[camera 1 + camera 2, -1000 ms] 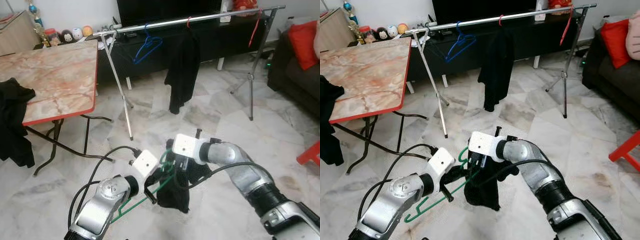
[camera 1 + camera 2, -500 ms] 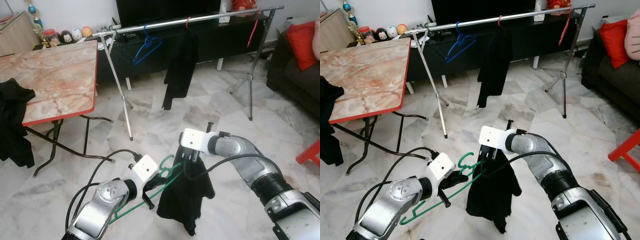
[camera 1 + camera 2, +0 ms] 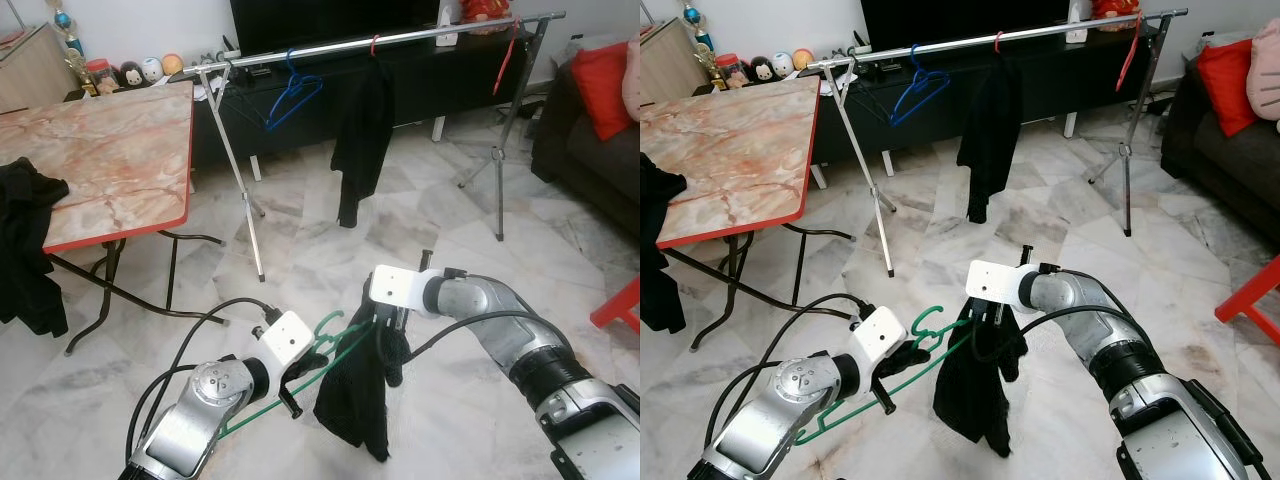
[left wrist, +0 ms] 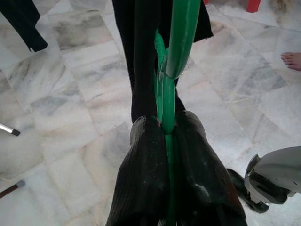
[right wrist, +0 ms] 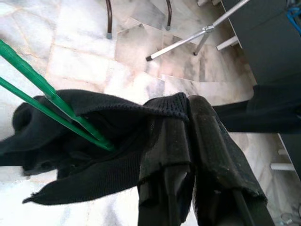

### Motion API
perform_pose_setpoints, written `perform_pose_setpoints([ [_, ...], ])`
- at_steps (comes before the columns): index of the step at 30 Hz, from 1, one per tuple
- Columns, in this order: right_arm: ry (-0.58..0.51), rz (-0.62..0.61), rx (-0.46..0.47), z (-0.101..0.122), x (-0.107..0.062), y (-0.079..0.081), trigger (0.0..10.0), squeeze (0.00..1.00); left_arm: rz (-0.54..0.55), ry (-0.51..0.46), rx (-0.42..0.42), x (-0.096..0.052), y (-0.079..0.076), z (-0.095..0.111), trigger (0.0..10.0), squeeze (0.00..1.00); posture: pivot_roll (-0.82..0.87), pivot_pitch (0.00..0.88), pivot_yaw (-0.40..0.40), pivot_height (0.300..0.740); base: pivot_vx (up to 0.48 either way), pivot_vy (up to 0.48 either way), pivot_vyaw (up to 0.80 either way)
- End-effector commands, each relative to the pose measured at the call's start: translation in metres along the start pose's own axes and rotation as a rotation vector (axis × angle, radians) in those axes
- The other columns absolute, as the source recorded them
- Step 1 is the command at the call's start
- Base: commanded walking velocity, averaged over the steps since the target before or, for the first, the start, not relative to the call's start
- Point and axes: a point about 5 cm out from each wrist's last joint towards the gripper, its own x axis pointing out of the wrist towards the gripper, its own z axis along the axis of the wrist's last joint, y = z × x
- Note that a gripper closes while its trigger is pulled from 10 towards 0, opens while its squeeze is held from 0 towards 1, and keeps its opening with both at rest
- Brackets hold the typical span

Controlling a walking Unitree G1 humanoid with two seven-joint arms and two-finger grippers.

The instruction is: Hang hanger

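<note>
- The left gripper (image 3: 318, 362) is sitting low and left of centre in the left eye frame, its black fingers (image 4: 141, 174) pressed together on the shaft of the green hanger (image 3: 330, 345).
- In the left wrist view the green bar is running up between the two pads toward the top of the frame.
- The right gripper (image 3: 388, 325) is reaching in from the lower right and is pinching the black garment (image 3: 355, 400); in the right wrist view its fingers (image 5: 164, 155) are closing on a ribbed edge of the cloth.
- The garment is draping over the far end of the hanger and hanging down toward the marble floor (image 3: 300, 230) in the lower centre.
- The hanger's hook is curling up just beside the left gripper's white wrist block.
- Across the top of the frame a metal clothes rail (image 3: 400, 38) is standing on tripod legs, carrying a blue hanger (image 3: 293, 95), a second black garment (image 3: 362, 130) and a red hanger (image 3: 505, 55).
- At the left a marble-topped table with red edging (image 3: 100, 160) is standing, dark clothing (image 3: 25, 250) hanging off its edge.
- A dark sofa with a red cushion (image 3: 600, 85) is sitting at the upper right.
</note>
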Motion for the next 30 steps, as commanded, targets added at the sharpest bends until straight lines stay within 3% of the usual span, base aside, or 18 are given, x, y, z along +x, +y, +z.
perform_pose_setpoints([
  [1, -0.046, -0.010, -0.032, 0.013, 0.001, -0.010, 10.0, 0.00, 0.004, 0.006, 0.023, -0.002, 0.001, 0.000, 10.0, 0.00, -0.10, 0.000, 0.096, 0.740, 0.000, 0.000, 0.00],
  [6, -0.150, 0.044, -0.026, 0.037, 0.006, 0.000, 10.0, 0.00, 0.109, 0.019, 0.040, 0.005, 0.010, 0.000, 10.0, 0.00, -0.10, 0.000, 0.094, 0.740, 0.000, 0.000, 0.00],
  [17, -0.178, 0.042, -0.012, 0.048, 0.007, 0.004, 10.0, 0.00, 0.249, 0.069, 0.033, 0.008, 0.023, -0.004, 10.0, 0.00, -0.10, 0.000, 0.094, 0.740, 0.000, 0.000, 0.00],
  [23, -0.122, -0.006, 0.033, 0.044, 0.009, 0.002, 10.0, 0.00, 0.239, 0.136, 0.037, 0.008, 0.022, -0.014, 10.0, 0.00, -0.10, 0.000, 0.093, 0.740, 0.000, 0.000, 0.00],
  [25, -0.038, -0.057, 0.044, 0.032, 0.011, -0.002, 10.0, 0.00, 0.214, 0.160, 0.033, 0.005, 0.019, -0.019, 10.0, 0.00, -0.10, 0.000, 0.091, 0.740, 0.000, 0.000, 0.00],
  [30, 0.041, -0.099, 0.083, 0.017, 0.013, -0.002, 10.0, 0.00, 0.232, 0.163, 0.030, 0.002, 0.021, -0.021, 10.0, 0.00, -0.10, 0.000, 0.090, 0.740, 0.000, 0.000, 0.00],
])
